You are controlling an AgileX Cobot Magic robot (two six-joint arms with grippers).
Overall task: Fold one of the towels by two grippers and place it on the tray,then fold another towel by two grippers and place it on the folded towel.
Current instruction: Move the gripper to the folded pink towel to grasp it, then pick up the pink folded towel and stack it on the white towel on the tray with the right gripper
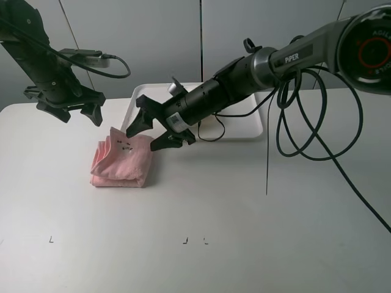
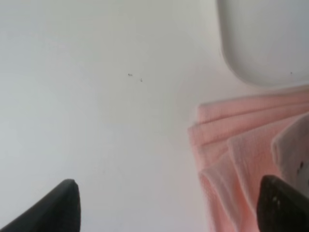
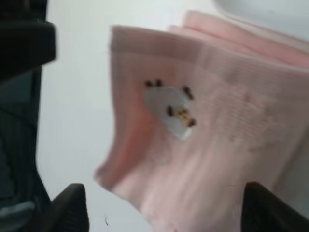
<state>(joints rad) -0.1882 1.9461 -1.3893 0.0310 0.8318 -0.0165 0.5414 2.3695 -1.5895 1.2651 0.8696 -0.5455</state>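
the white counter (image 1: 244,232) is the biggest thing here, and most of it is bare in front. at the back sits the white tray (image 1: 247,131), with nothing seen in it, though the right arm hides a part. only one towel shows, so i think this is the first one, and the step in hand is picking it up to put it on the tray.

the right arm (image 1: 293,58) is long and black and reaches across the middle. the left arm (image 1: 43,55) hangs at the back left, away from the work.

the pink towel (image 1: 122,162) lies already folded on the counter, just beside the tray's near left corner. its layered edges face the left arm and the tray. a small white patch with dark dots (image 3: 176,108) sits on top.

the right pincer (image 1: 151,131) is spread wide, holding nothing, just above the towel's tray side. the left pincer (image 1: 76,110) is also spread and empty, near the towel's back corner but not touching.

next, i think the right pincer should drop down and pinch all the layers together, so none slip loose. the way to the tray is short and open
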